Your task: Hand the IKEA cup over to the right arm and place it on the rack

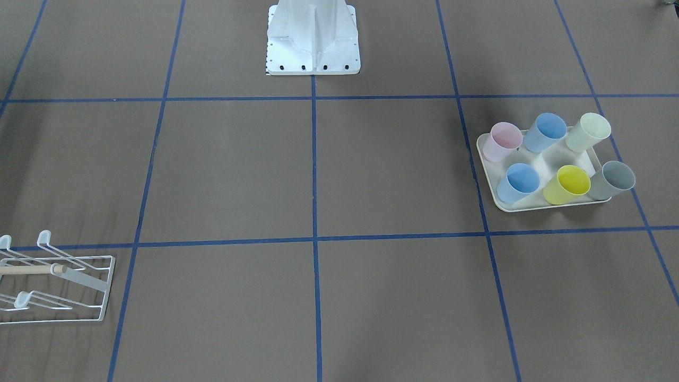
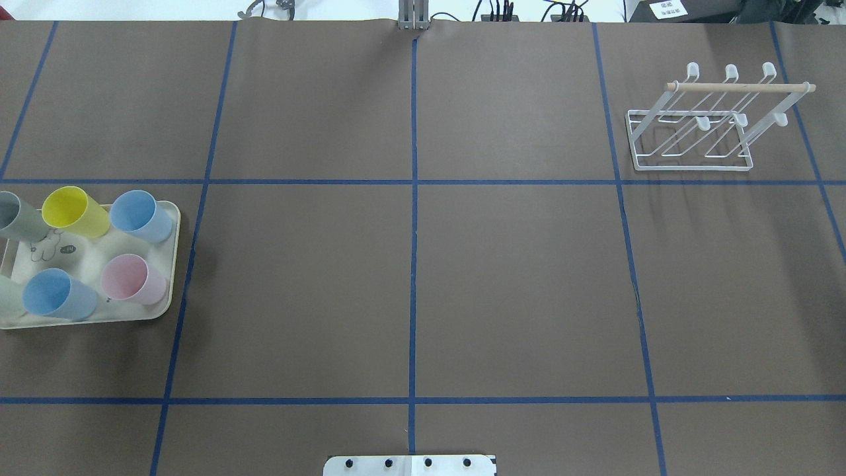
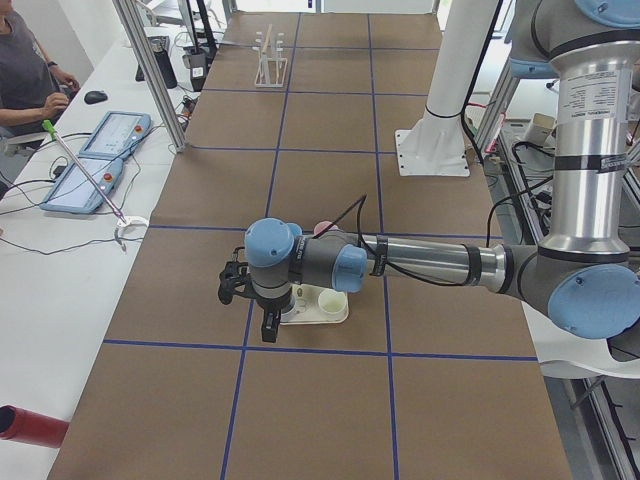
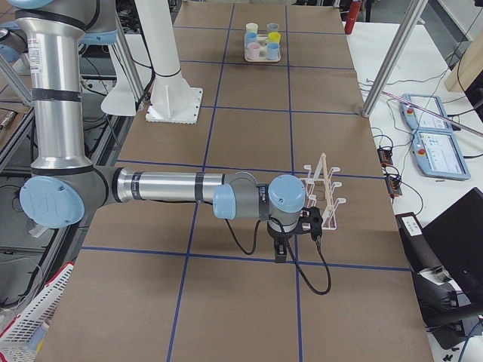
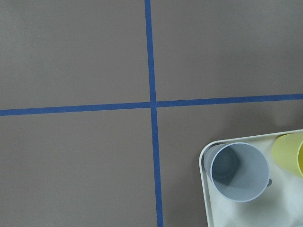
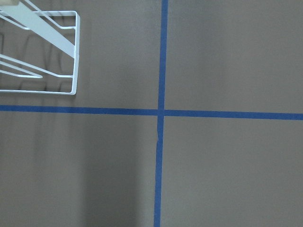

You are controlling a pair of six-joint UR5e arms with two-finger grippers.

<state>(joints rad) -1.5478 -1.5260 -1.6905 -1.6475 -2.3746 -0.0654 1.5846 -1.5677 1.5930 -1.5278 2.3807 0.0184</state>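
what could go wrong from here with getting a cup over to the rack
1. The yellow cup stands packed close among the others on the tray; reaching for it may knock a neighbour over.
2. Tray and rack sit at opposite ends of the table, so the hand-over likely happens in mid-air, where a poor grip could drop the cup.
3. The rack is light wire with thin prongs; the right gripper close by could nudge it.
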